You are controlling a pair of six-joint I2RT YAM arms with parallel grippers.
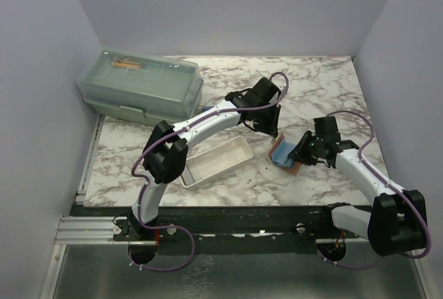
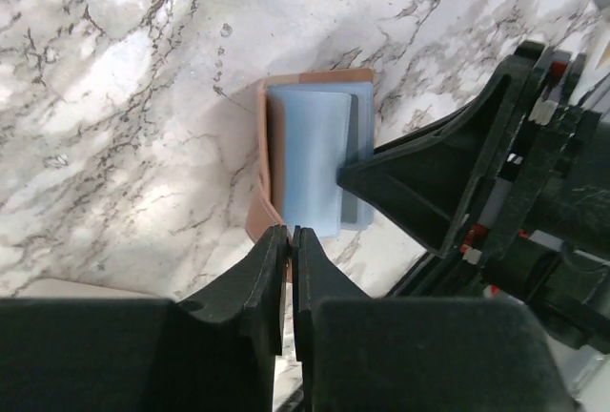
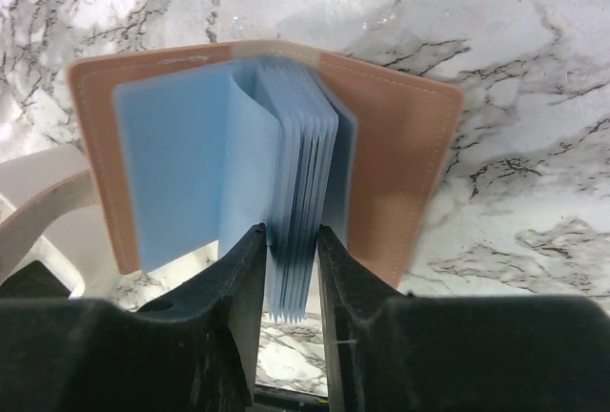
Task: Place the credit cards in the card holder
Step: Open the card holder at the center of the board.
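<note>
While the card holder (image 3: 400, 164) lies partly open on the table (image 1: 311, 84), right of the middle and closer to the near edge than the far one, we see one tan cover raised, the other lower down, and a stack of blue credit cards (image 3: 300, 174) standing on edge in the fold. We cannot tell whether every blue leaf is a card or a pocket.

Our right gripper (image 3: 291, 236) grasps that stack. One finger presses each face, and the lowest edges of the leaves stick out between the tips.

Our left gripper (image 2: 289, 236) is clenched, its tips meeting right at the holder's corner. It may be pinching the cover there to steady it, but we cannot tell for sure.

We judge the step to be seating the cards in the holder, with one arm pinning and the other handling the cards. We would put the task past its midpoint, since no loose card shows elsewhere on the table.

The next move calls for the left gripper to open and take a new grip, with the covers kept from sliding, then a clean release before the holder is folded shut.

A white tray (image 1: 218, 160) sits near the holder's left, towards the near edge. A pale green lidded box (image 1: 142, 84) stands at the far left corner.
</note>
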